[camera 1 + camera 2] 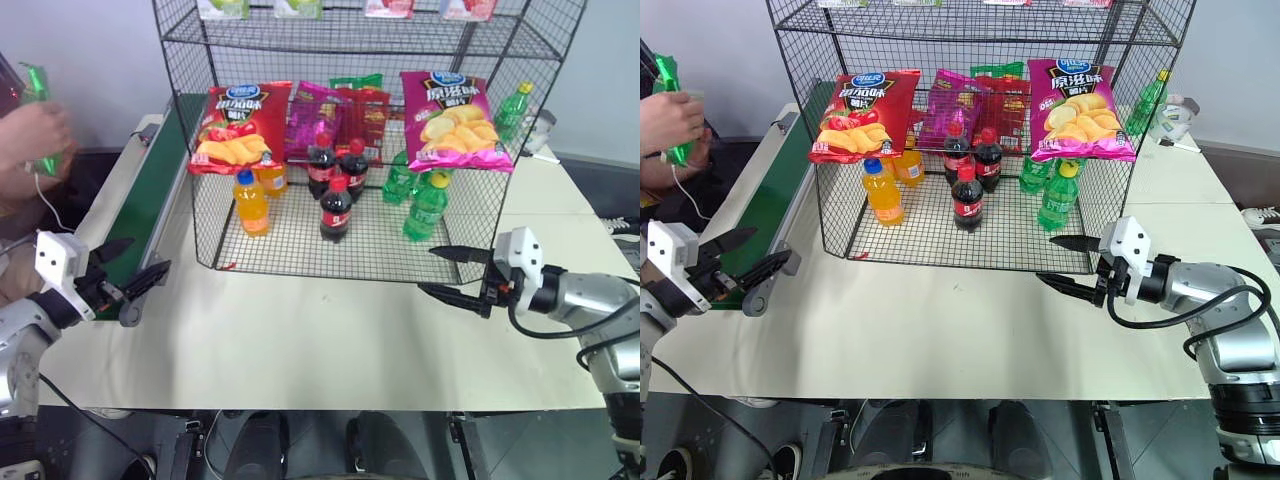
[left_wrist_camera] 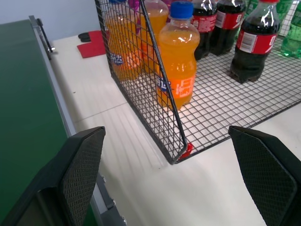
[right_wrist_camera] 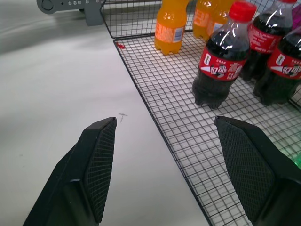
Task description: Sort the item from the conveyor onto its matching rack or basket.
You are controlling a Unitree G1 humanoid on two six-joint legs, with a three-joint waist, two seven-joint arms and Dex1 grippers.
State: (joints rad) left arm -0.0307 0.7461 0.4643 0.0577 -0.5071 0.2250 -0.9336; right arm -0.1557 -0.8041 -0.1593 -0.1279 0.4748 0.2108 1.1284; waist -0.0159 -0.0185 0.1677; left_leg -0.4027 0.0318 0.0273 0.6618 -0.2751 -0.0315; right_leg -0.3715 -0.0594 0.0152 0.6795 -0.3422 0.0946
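Grippers both gaping and empty, left gripper [image 1: 128,268] by the conveyor [image 1: 150,185], right gripper [image 1: 458,273] at the rack [image 1: 940,232]. Green bag [image 1: 36,112] sits in a person's hand [image 1: 35,135] up-belt, so I'd wait, then pinch its edge.

My head pair looks forward and down across the table [image 1: 300,350] at the wire rack [image 1: 350,150], from a little way back. My left wrist camera sits low and close, facing the rack's near corner beside the conveyor [image 2: 23,117]. My right wrist camera looks down along the rack's front edge. Both wrist views share the orange bottle [image 2: 178,61] and cola bottles [image 3: 221,61].
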